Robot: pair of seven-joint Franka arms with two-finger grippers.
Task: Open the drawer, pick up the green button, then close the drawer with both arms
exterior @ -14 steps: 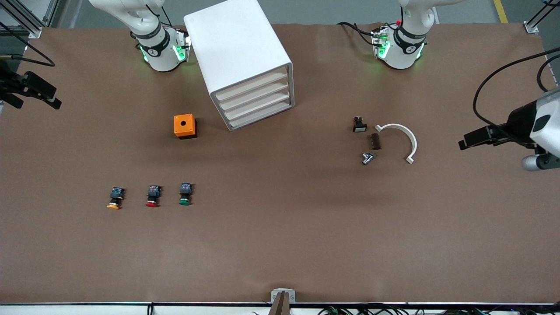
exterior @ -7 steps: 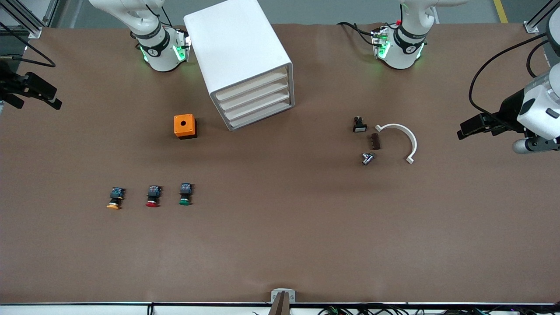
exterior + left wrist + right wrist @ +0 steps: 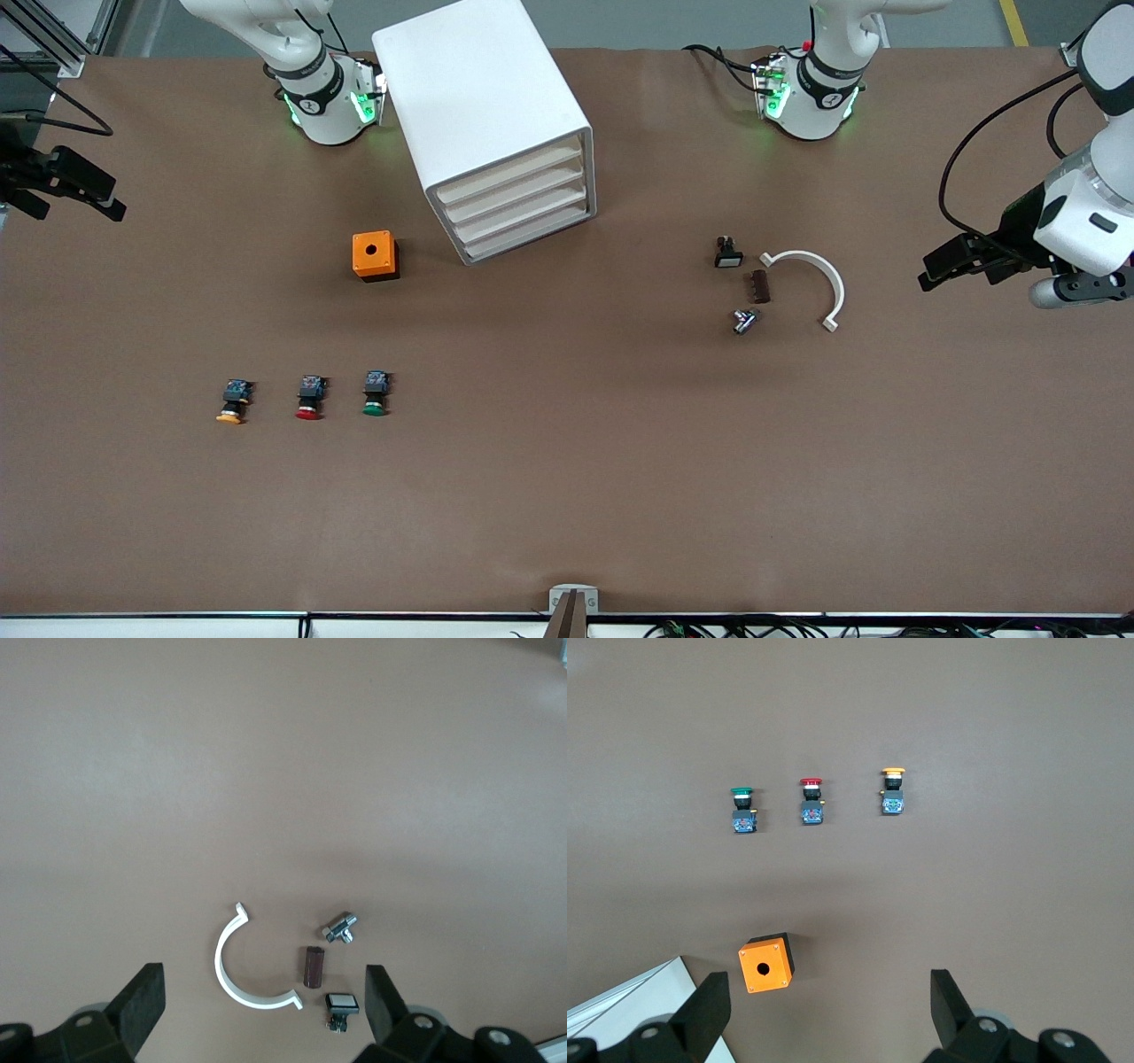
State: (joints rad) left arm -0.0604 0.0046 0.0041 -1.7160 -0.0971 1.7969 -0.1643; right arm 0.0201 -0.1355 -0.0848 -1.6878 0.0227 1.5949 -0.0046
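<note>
Green-capped button (image 3: 375, 395) lies on its side on the table (image 3: 567, 496), last in a row beside the red-capped button (image 3: 309, 399) and nearer the front camera than the orange box (image 3: 375, 255). I judge it light, rigid and slick on its cap, so I'd pinch the squarish blue body. Left gripper (image 3: 961, 266) hangs over its end of the table and right gripper (image 3: 84, 190) waits over its own end, both with fingers spread.

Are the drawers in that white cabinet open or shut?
Shut. All the drawer fronts of the cabinet sit flush in its face, none pulled out.
</note>
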